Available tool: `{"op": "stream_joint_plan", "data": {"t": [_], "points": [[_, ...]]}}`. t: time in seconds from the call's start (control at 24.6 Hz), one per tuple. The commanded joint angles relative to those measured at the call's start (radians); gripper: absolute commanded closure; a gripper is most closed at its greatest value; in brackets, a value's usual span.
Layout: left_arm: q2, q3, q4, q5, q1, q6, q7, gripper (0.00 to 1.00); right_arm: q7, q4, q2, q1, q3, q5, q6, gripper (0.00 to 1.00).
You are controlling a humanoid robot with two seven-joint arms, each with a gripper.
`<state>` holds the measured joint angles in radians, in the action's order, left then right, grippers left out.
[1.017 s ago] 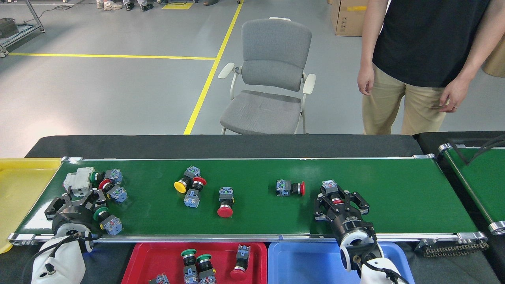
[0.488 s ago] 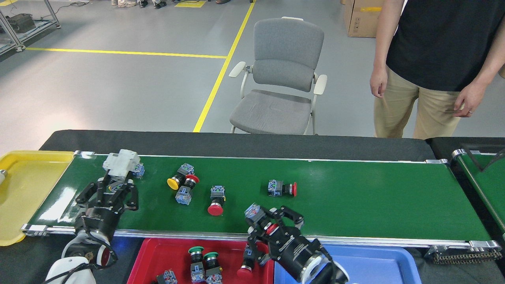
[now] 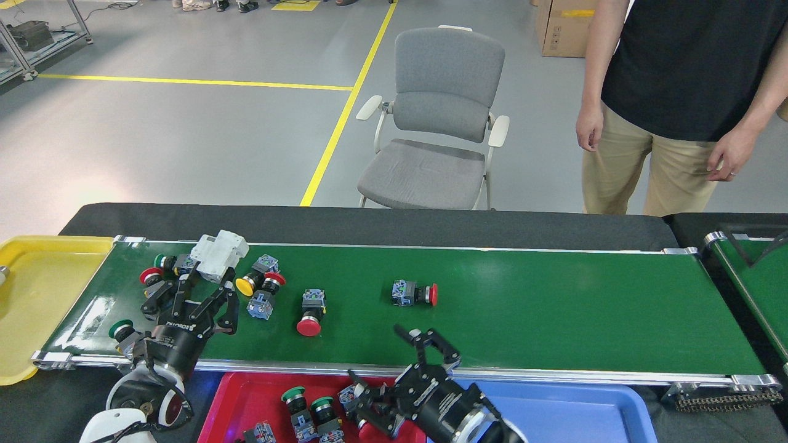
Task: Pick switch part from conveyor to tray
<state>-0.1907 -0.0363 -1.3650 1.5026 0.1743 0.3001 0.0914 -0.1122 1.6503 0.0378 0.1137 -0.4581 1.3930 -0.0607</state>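
The conveyor (image 3: 554, 307) carries several switch parts: a red-capped one (image 3: 414, 293) at mid belt, another red-capped one (image 3: 309, 312) left of it, and a yellow-capped one (image 3: 246, 285) in a cluster. My left gripper (image 3: 206, 277) is over the belt's left end, shut on a white-grey switch part (image 3: 220, 254) held above the belt. My right gripper (image 3: 397, 375) is open at the belt's near edge, over the red tray (image 3: 246, 394). A red-capped switch part (image 3: 352, 397) lies by its lower finger in that tray, beside two green-capped ones (image 3: 308, 409).
A blue tray (image 3: 585, 412) sits right of the red one, and a yellow tray (image 3: 31, 295) lies past the belt's left end. A second green belt (image 3: 754, 283) angles in at the right. Behind the table are a grey chair (image 3: 437, 123) and a standing person (image 3: 677, 104).
My right gripper carried a red-capped part from the belt down to the red tray and opened. My left gripper moved right with the white-grey part. The belt's parts drifted left.
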Motion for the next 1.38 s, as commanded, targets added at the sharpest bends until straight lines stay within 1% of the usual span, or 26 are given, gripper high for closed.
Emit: {"op": "stream_joint_plan", "data": {"t": [0.0,0.04,0.12,0.2,0.24,0.28,0.33,0.37,0.41,0.45,0.49,0.61,0.65,0.69,0.73,0.77,0.94,0.98,1.06,1.14,1.22,1.3,1.34], "points": [[0.028,0.015,-0.065,0.004,-0.021,0.091,0.002,0.81,0.012,0.036,-0.009,-0.038,0.128,-0.002,0.108,0.0],[0.046,0.033,-0.082,0.008,-0.033,0.11,0.002,0.81,0.014,0.045,-0.009,-0.063,0.167,-0.002,0.15,0.0],[0.083,0.111,-0.144,0.013,-0.061,0.119,-0.021,0.81,0.039,0.069,0.001,-0.138,0.274,-0.002,0.26,0.0],[0.103,0.185,-0.209,0.015,-0.096,0.12,-0.062,0.81,0.081,0.071,0.008,-0.184,0.421,-0.003,0.317,0.0],[0.115,0.226,-0.232,0.015,-0.117,0.123,-0.074,0.81,0.085,0.069,0.008,-0.212,0.495,-0.006,0.314,0.0],[0.125,0.262,-0.25,0.016,-0.131,0.122,-0.079,0.81,0.085,0.068,0.011,-0.238,0.538,-0.011,0.303,0.0],[0.134,0.308,-0.267,0.022,-0.145,0.12,-0.082,0.81,0.085,0.065,0.024,-0.266,0.585,-0.029,0.272,0.0],[0.139,0.36,-0.287,0.039,-0.162,0.12,-0.082,0.81,0.085,0.065,0.045,-0.287,0.631,-0.06,0.226,0.0],[0.142,0.412,-0.309,0.07,-0.185,0.119,-0.082,0.79,0.081,0.062,0.065,-0.305,0.684,-0.107,0.177,0.0],[0.145,0.444,-0.318,0.093,-0.202,0.117,-0.082,0.74,0.08,0.057,0.074,-0.315,0.711,-0.143,0.14,0.0],[0.155,0.484,-0.332,0.125,-0.228,0.119,-0.082,0.58,0.077,0.037,0.083,-0.324,0.74,-0.186,0.096,0.0],[0.168,0.527,-0.344,0.151,-0.272,0.123,-0.082,0.45,0.072,-0.017,0.126,-0.324,0.771,-0.227,0.038,0.0],[0.169,0.536,-0.344,0.151,-0.274,0.122,-0.082,0.43,0.071,-0.023,0.14,-0.324,0.771,-0.236,0.032,0.0],[0.171,0.552,-0.344,0.151,-0.276,0.117,-0.082,0.32,0.071,-0.037,0.156,-0.324,0.773,-0.247,0.024,0.0],[0.174,0.561,-0.344,0.153,-0.276,0.111,-0.082,0.08,0.071,-0.055,0.168,-0.322,0.771,-0.261,0.021,0.0],[0.185,0.562,-0.347,0.153,-0.276,0.103,-0.082,0.0,0.069,-0.06,0.171,-0.321,0.773,-0.272,0.022,0.0],[0.194,0.546,-0.348,0.14,-0.277,0.102,-0.079,0.0,0.069,-0.049,0.172,-0.315,0.771,-0.273,0.021,0.0],[0.195,0.526,-0.367,0.137,-0.277,0.097,-0.079,0.0,0.066,-0.044,0.175,-0.315,0.771,-0.273,0.021,0.0],[0.197,0.44,-0.413,0.122,-0.292,0.068,-0.073,0.0,0.049,-0.038,0.177,-0.315,0.773,-0.275,0.022,0.0],[0.195,0.269,-0.416,0.111,-0.314,0.048,-0.059,0.0,0.045,-0.035,0.177,-0.315,0.777,-0.275,0.019,0.0],[0.181,0.061,-0.408,0.103,-0.32,0.05,-0.05,0.0,0.042,-0.03,0.177,-0.315,0.776,-0.275,0.013,0.0],[0.175,-0.162,-0.345,0.103,-0.322,0.051,-0.05,0.0,0.04,-0.006,0.172,-0.315,0.774,-0.275,-0.033,0.0],[0.165,-0.246,-0.295,0.105,-0.318,0.059,-0.05,0.0,0.035,0.005,0.168,-0.316,0.774,-0.275,-0.061,0.0]]}}
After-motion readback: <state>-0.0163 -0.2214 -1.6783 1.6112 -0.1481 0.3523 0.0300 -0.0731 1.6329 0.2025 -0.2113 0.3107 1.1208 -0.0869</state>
